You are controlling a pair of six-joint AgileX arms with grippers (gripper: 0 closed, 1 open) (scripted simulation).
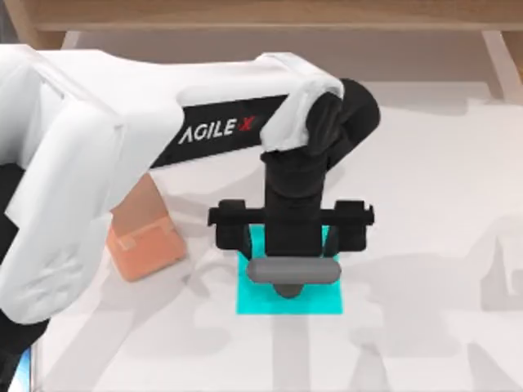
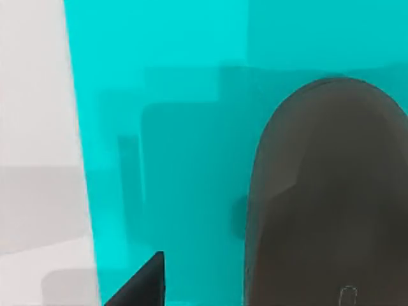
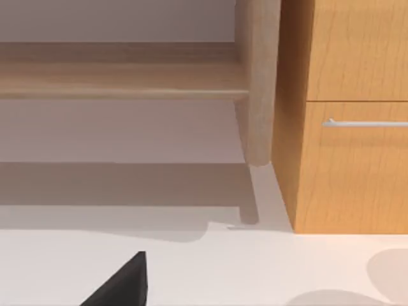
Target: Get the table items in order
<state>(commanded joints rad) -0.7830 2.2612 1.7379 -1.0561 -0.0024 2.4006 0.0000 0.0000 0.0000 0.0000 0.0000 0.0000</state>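
Note:
My left gripper [image 1: 290, 241] hangs straight down over the flat cyan mat [image 1: 261, 302] near the table's middle, its fingers spread wide and open. The dark grey oval mouse [image 2: 325, 204] lies on the mat [image 2: 178, 127], close under the gripper. One black fingertip [image 2: 140, 287] stands apart from it, over the mat. In the top view the arm hides most of the mouse. The salmon-orange phone stand [image 1: 147, 241] sits left of the mat, partly under my left arm. A blue-white sliver of the smartphone [image 1: 33, 371] shows at the bottom left corner.
White tabletop [image 1: 441, 245] stretches to the right of the mat and in front of it. My right arm is parked, and its wrist view looks at a wooden cabinet [image 3: 350, 127] with a drawer handle and the upright of a wooden shelf [image 3: 258, 83]; one black fingertip [image 3: 127, 284] shows.

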